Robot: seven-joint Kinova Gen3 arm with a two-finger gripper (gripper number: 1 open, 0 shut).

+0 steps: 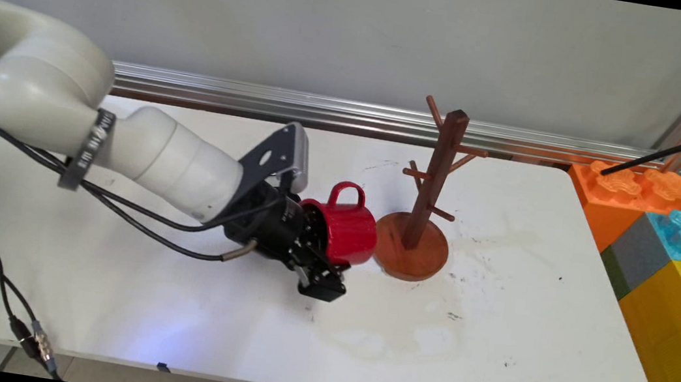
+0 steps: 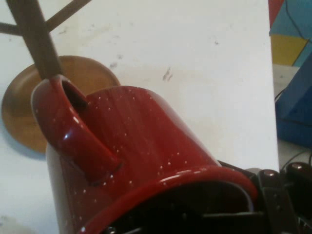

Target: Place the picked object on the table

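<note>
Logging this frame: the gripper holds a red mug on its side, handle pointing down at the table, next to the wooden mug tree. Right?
Not quite. In the main view the red mug, held in the gripper beside the wooden mug tree, has its handle pointing up, not down. The rest stands.

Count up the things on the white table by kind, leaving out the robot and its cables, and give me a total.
Red mug, lying sideways in the pincer: 1
Wooden mug tree: 1
Total: 2
</note>
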